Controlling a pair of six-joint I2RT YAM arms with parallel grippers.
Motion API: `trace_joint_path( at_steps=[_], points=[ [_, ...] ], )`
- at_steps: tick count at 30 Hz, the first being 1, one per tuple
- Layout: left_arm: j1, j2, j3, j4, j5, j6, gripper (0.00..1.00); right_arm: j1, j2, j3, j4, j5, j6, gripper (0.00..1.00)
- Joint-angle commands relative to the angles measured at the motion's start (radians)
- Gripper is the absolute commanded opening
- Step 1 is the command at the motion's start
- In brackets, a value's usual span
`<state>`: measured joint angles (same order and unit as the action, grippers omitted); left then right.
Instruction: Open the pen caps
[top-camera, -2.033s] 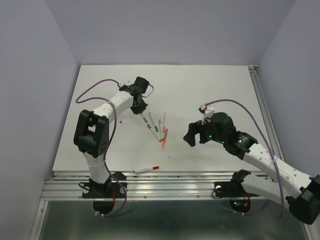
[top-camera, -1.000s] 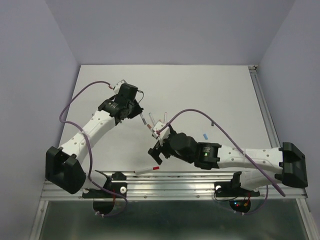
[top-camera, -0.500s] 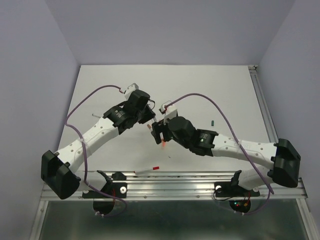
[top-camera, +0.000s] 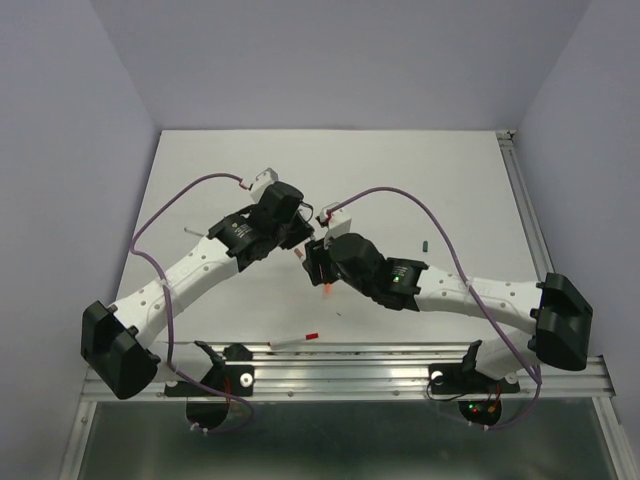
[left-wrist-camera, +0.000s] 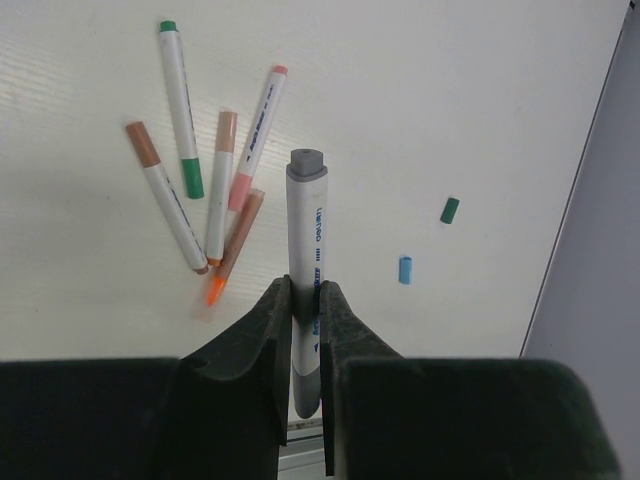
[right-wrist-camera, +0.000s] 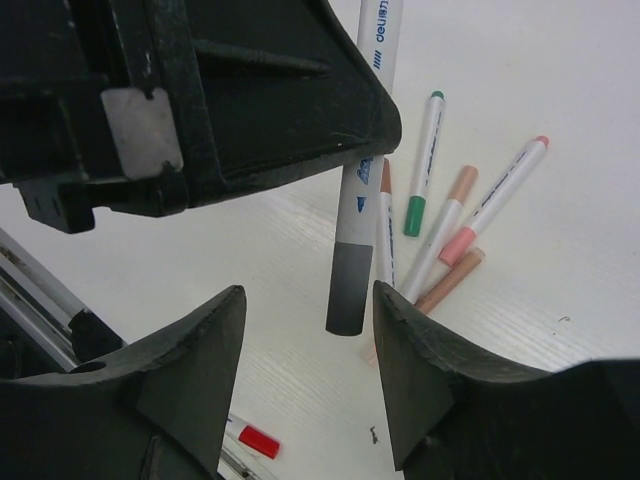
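My left gripper (left-wrist-camera: 305, 285) is shut on a white pen (left-wrist-camera: 306, 235), held in the air above the table. The pen's dark grey cap (right-wrist-camera: 348, 288) hangs between the fingers of my right gripper (right-wrist-camera: 308, 290). That gripper is open, with a gap on each side of the cap. From above, the left gripper (top-camera: 298, 243) and right gripper (top-camera: 313, 262) meet over the middle of the table. Two loose pen caps lie on the table, a green one (left-wrist-camera: 450, 209) and a blue one (left-wrist-camera: 405, 269).
Several pens lie in a fan (left-wrist-camera: 215, 190) under the grippers, some with coloured caps; the right wrist view shows the same fan (right-wrist-camera: 450, 225). A red-capped pen (top-camera: 296, 340) lies by the table's near edge. The green cap (top-camera: 426, 243) sits right of the grippers.
Both arms swung in and met over the pens, the left one carrying the pen. In the last half second the right jaws narrowed around the grey cap.
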<state>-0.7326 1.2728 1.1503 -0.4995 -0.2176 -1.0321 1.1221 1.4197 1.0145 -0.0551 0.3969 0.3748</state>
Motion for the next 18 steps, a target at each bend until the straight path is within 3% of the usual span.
trace_joint_path(
  at_steps=[1, 4, 12, 13, 17, 18],
  points=[
    [-0.01, -0.036, -0.014, 0.002, -0.016, -0.011, 0.0, 0.002, -0.008, 0.041, 0.075, 0.042, 0.021, 0.58],
    [-0.011, -0.036, -0.018, 0.01, -0.011, -0.017, 0.0, 0.001, -0.004, 0.056, 0.058, 0.049, 0.021, 0.42],
    [-0.013, -0.043, -0.027, 0.029, 0.015, -0.016, 0.0, -0.001, 0.005, 0.061, 0.017, 0.091, 0.042, 0.22],
    [-0.013, -0.046, -0.032, 0.038, 0.029, -0.014, 0.0, 0.001, 0.005, 0.056, 0.02, 0.103, 0.047, 0.14],
    [-0.013, -0.04, -0.031, 0.033, 0.038, -0.005, 0.0, 0.001, -0.008, 0.047, 0.032, 0.117, 0.055, 0.01],
    [-0.013, -0.036, -0.029, 0.032, 0.043, -0.006, 0.1, 0.001, -0.011, 0.038, 0.044, 0.114, 0.052, 0.01]
  ],
)
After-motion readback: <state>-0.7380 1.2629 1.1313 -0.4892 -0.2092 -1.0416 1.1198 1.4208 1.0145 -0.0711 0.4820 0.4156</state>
